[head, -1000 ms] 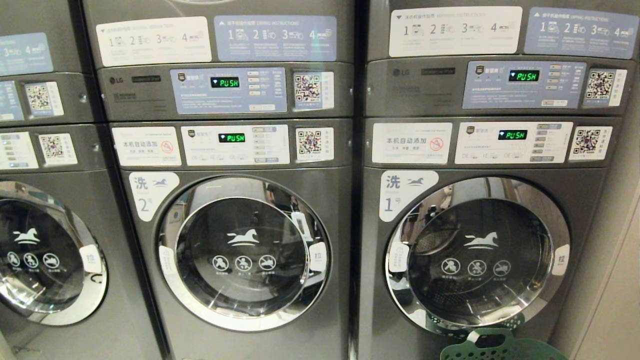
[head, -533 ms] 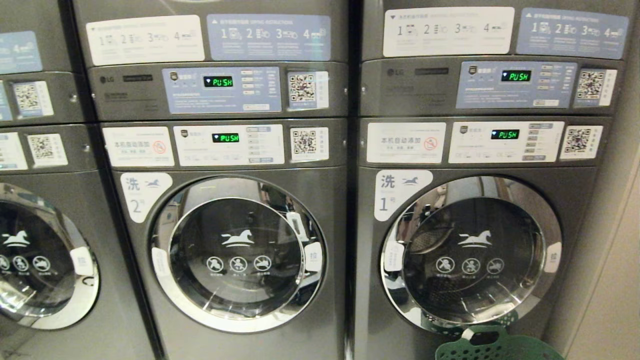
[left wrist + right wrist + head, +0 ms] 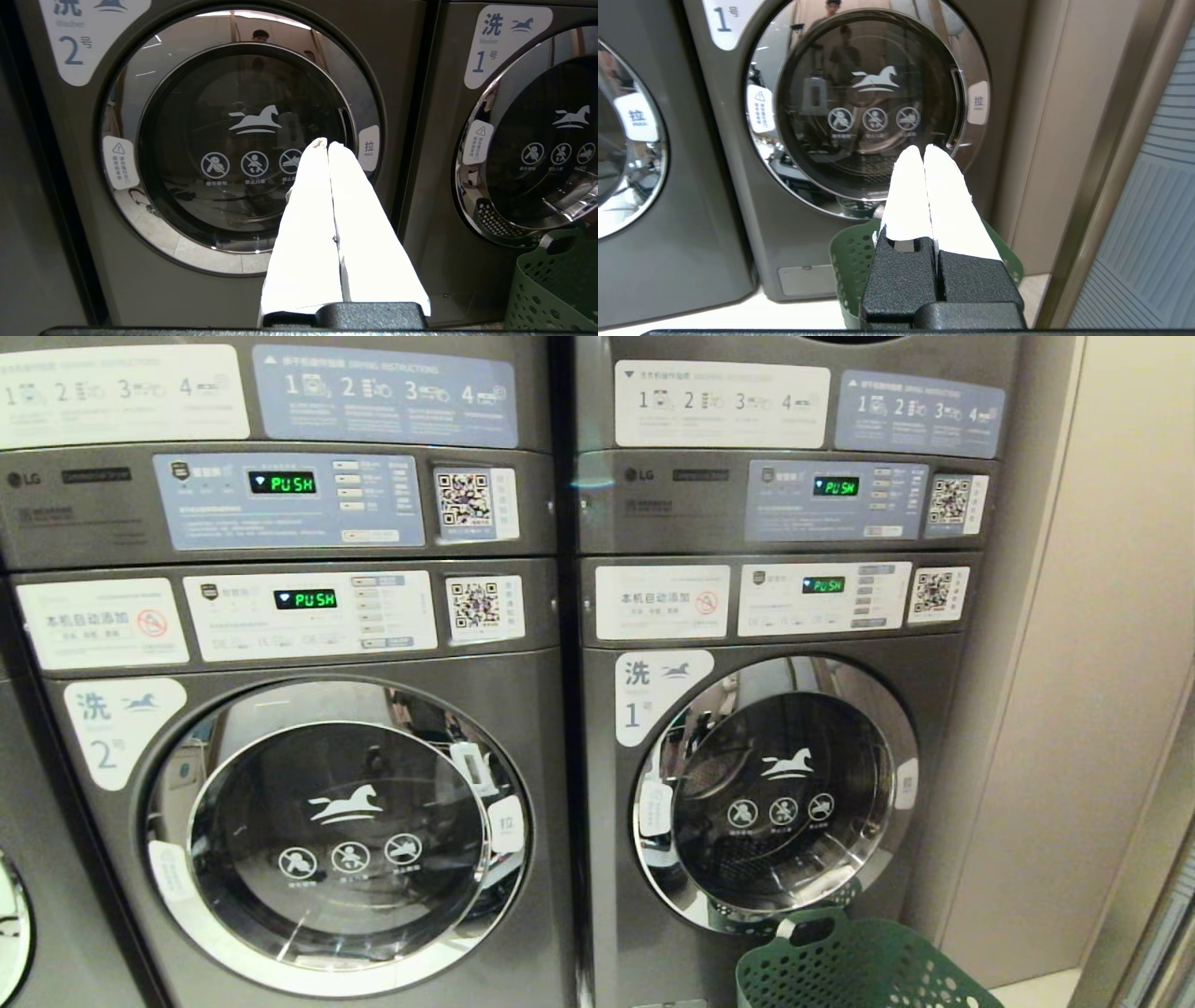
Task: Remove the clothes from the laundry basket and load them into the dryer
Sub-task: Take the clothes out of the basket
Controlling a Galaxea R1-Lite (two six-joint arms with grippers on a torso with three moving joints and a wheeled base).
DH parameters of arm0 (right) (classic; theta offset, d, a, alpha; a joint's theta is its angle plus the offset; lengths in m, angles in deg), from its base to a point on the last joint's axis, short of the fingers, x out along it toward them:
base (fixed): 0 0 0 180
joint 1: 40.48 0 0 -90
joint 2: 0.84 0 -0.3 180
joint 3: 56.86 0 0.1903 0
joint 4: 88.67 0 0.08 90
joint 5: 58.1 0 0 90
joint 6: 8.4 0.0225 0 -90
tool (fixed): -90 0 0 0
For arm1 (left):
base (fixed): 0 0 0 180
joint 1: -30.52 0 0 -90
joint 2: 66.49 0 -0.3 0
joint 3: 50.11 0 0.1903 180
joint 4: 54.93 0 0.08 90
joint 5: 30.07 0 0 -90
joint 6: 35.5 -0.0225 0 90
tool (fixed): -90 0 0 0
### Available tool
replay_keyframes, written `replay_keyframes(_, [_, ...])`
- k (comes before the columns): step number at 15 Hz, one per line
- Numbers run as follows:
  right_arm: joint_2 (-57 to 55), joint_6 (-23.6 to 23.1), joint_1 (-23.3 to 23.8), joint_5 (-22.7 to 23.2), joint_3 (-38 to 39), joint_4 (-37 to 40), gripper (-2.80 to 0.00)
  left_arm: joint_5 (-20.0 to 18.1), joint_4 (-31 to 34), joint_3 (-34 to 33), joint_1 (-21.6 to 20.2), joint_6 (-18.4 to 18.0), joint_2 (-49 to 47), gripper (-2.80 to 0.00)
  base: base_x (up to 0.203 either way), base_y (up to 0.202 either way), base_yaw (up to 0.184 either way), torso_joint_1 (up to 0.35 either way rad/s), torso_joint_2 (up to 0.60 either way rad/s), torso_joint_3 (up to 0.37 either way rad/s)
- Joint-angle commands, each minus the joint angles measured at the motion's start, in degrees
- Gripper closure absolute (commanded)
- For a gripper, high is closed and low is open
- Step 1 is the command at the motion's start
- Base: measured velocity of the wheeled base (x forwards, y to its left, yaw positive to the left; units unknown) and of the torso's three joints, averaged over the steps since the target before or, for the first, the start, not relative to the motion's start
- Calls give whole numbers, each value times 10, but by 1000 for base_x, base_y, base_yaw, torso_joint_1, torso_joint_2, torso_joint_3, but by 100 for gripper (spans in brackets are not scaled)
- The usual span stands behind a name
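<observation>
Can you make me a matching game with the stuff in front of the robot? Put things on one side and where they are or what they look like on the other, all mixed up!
Things:
1. laundry basket
2. machine number 1 door
3. machine number 2 door
4. right gripper

Descriptions:
A. white fingers pressed together, holding nothing
B. green with holes, on the floor
C. round, shut, on the left machine
D. round, shut, just above the basket

Pairs: 1-B, 2-D, 3-C, 4-A
</observation>
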Motion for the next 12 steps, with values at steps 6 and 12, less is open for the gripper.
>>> replay_keyframes(6, [0, -1, 0, 0, 0, 0, 0, -1, 0, -17, 0, -2, 1, 0, 0, 0, 0, 0, 0, 0])
replay_keyframes(12, [0, 1, 0, 0, 0, 0, 0, 2, 0, -17, 0, 9, 0, 0, 0, 0, 0, 0, 0, -40])
